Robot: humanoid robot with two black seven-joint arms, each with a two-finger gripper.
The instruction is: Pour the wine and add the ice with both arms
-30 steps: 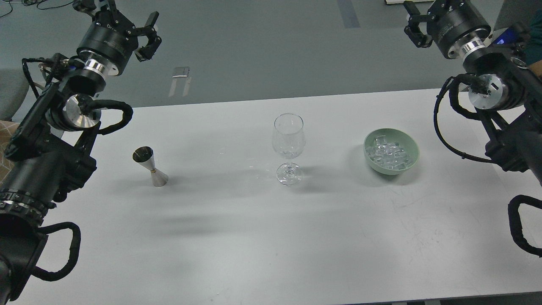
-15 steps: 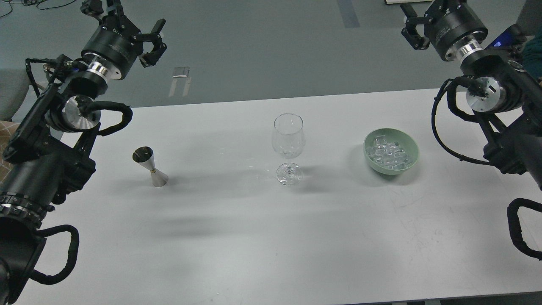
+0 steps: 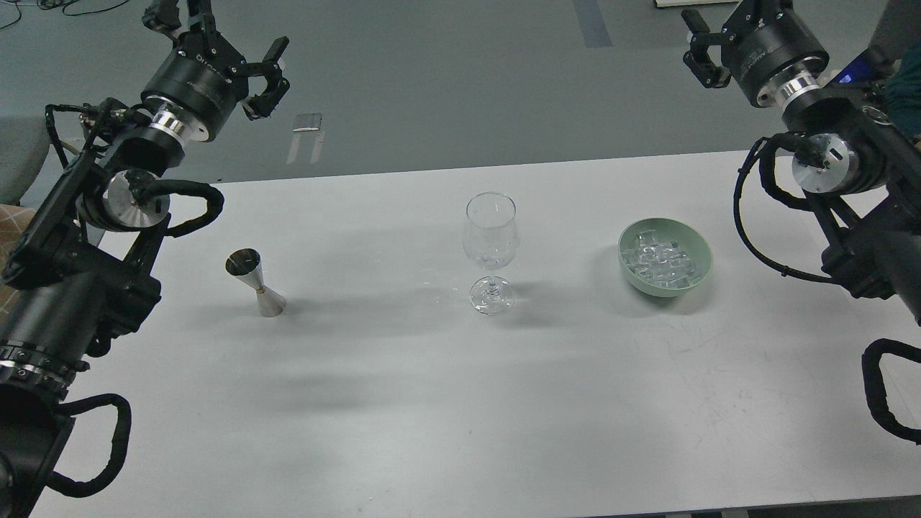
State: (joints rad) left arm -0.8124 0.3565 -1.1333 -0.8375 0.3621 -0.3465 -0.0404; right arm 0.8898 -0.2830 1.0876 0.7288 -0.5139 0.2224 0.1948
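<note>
An empty clear wine glass [image 3: 491, 248] stands upright at the table's middle. A green bowl [image 3: 698, 277] to its right holds a heap of clear ice cubes [image 3: 658, 260]. A small steel jigger [image 3: 253, 282] stands to the left of the glass. My left gripper [image 3: 221, 32] is raised high at the top left, beyond the table's far edge, with its fingers spread and empty. My right gripper [image 3: 722, 30] is raised at the top right, partly cut off by the frame; its one visible finger [image 3: 700, 56] is splayed to the side, and it holds nothing.
The white table [image 3: 432, 403] spans the view, with grey floor beyond its far edge. A small metal plate [image 3: 307, 122] lies on the floor. Looped black cables hang off both arms at the table's left and right sides.
My left gripper has drifted a little to the right and down. My right gripper has shifted slightly. The glass, bowl and jigger have not moved.
</note>
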